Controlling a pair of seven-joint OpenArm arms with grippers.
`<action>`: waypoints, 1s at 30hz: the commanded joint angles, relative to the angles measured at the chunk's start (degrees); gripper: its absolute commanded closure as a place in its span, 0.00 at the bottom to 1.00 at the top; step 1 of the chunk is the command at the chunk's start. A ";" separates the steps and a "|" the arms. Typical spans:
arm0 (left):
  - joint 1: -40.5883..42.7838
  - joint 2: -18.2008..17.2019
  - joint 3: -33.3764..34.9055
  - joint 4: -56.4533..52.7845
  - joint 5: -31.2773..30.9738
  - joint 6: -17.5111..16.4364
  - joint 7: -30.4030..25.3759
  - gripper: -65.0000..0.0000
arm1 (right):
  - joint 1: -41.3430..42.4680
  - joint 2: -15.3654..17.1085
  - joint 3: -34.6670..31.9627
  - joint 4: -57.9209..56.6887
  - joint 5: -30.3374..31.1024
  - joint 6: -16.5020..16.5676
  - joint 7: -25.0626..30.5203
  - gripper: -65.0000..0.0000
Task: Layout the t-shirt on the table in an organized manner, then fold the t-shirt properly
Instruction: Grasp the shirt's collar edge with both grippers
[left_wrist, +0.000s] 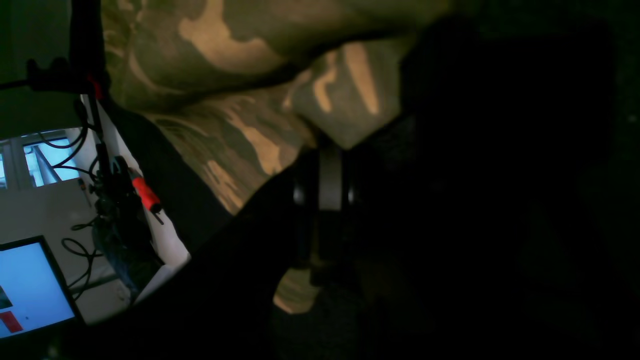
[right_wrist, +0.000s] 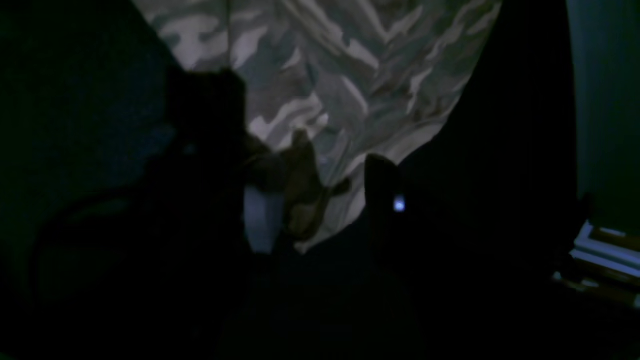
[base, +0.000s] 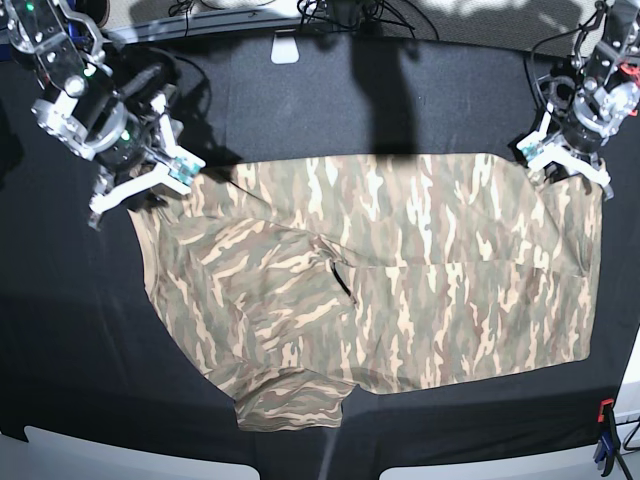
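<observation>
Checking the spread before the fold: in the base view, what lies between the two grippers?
The t-shirt lies there: its upper edge runs from the right gripper to the left gripper, on the black table. Nothing else sits between them in the base view.

The camouflage t-shirt (base: 400, 280) lies spread wide across the black surface (base: 60, 360), mostly flat, with a fold of cloth bunched toward seven o'clock. At ten o'clock the right claw (base: 142, 187) sits at the shirt's upper corner, its white fingers splayed apart. At two o'clock the left claw (base: 566, 160) meets the opposite corner. A red and black clamp (base: 604, 440) grips the edge at five o'clock.
</observation>
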 joint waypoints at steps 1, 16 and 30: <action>-0.13 -0.83 -0.24 0.52 -0.04 -0.37 -0.50 1.00 | 0.42 0.92 0.66 0.87 -0.28 0.57 0.74 0.61; -0.13 -0.83 -0.24 0.52 -0.04 -0.37 -0.48 1.00 | 0.44 0.90 0.66 -8.20 -4.92 3.23 5.01 0.61; -0.13 -0.83 -0.24 0.52 -0.04 -0.37 -0.26 1.00 | 2.36 0.92 0.55 -11.98 -4.96 3.26 6.91 0.61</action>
